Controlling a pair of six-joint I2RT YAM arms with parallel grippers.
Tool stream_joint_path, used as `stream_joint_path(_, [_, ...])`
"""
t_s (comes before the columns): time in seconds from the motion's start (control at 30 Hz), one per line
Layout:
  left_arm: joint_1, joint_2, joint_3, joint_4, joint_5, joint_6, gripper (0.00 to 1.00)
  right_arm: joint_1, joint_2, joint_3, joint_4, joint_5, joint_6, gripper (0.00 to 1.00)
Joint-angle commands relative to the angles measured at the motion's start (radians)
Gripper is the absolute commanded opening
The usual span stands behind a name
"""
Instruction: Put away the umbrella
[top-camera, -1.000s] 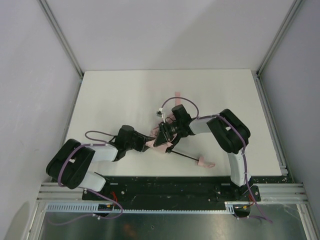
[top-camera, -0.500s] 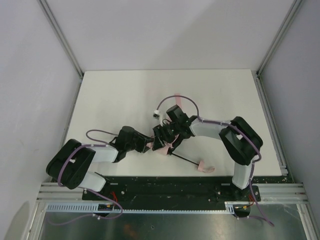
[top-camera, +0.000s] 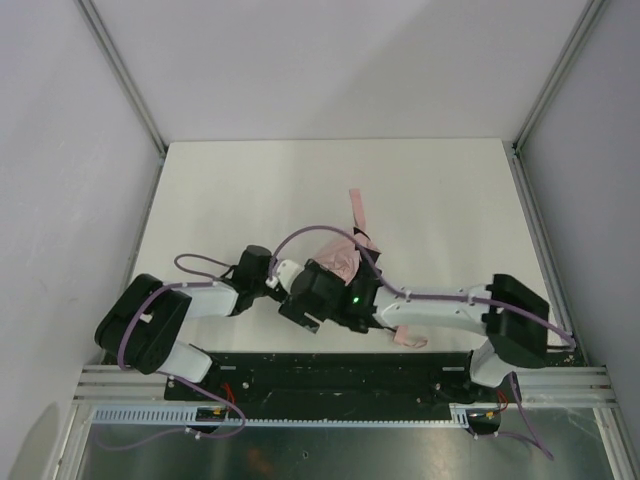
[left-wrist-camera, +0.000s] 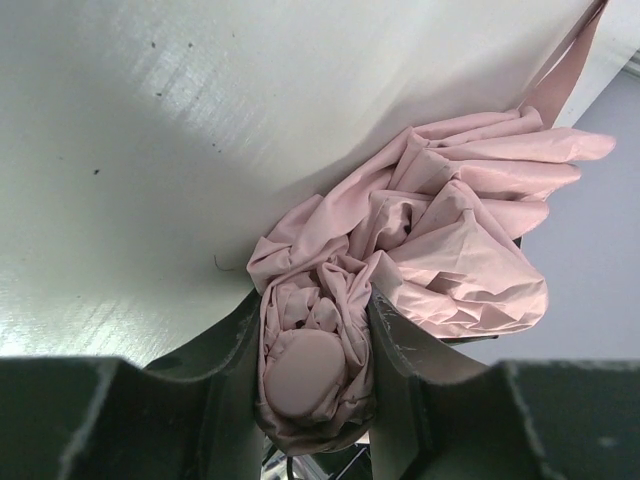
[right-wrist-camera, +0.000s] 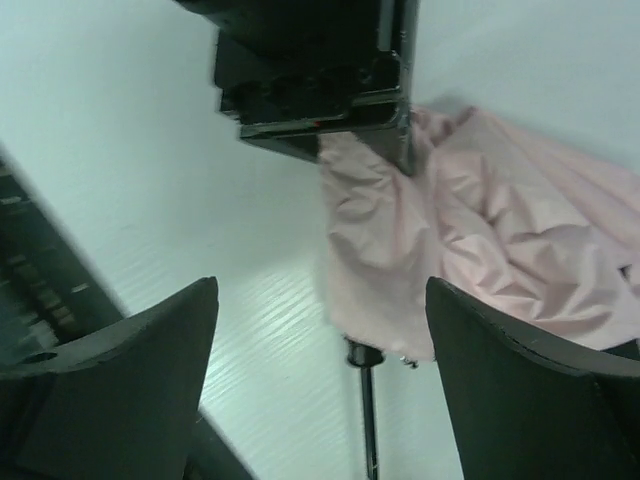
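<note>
The umbrella (top-camera: 340, 258) is pale pink crumpled fabric lying mid-table, its strap (top-camera: 357, 208) trailing toward the far side. Its pink handle (top-camera: 405, 338) shows near the front edge, beside my right arm. My left gripper (left-wrist-camera: 312, 350) is shut on the umbrella's top end, and a round pink cap (left-wrist-camera: 305, 365) is wedged between the fingers. From there the bunched fabric (left-wrist-camera: 450, 230) spreads away over the table. My right gripper (right-wrist-camera: 321, 290) is open and holds nothing. It hovers low over the table beside the fabric (right-wrist-camera: 470, 230) and the thin black shaft (right-wrist-camera: 366, 410).
The white table (top-camera: 220, 190) is ringed by grey walls and aluminium posts. A black rail (top-camera: 330, 365) with the arm bases runs along the near edge. My right arm (top-camera: 440, 310) stretches low across the front. The left gripper's body (right-wrist-camera: 320, 70) shows in the right wrist view.
My right gripper has opened and let go of the fabric. That arm rose a little and turned. The left gripper keeps its hold.
</note>
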Motion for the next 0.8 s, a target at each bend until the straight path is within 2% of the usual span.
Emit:
stream_joint_path(0.0, [0.002,0.024,-0.025,-0.236,-0.070,0.086,0.00,0.056,0.127,0.005,0.093,0.508,-0.101,0.87])
stream_joint_path(0.13, [0.002,0.025,-0.022,-0.273,-0.065,0.078,0.00,0.057,0.240,0.005,0.169,0.554,-0.156,0.88])
stream_joint_path(0.33, [0.002,0.035,-0.013,-0.284,-0.061,0.071,0.00,0.017,0.342,0.005,0.223,0.443,-0.146,0.82])
stream_joint_path(0.4, [0.001,0.036,-0.010,-0.287,-0.059,0.071,0.00,-0.004,0.365,0.005,0.218,0.413,-0.129,0.71])
stream_joint_path(0.5, [0.002,0.035,-0.003,-0.287,-0.054,0.079,0.01,-0.037,0.385,0.005,0.185,0.352,-0.096,0.43])
stream_joint_path(0.57, [0.003,0.033,0.006,-0.287,-0.052,0.093,0.10,-0.053,0.391,0.005,0.154,0.289,-0.077,0.31])
stream_joint_path(0.77, [0.025,0.028,0.064,-0.289,-0.053,0.147,0.61,-0.122,0.407,-0.011,0.071,0.016,-0.006,0.09])
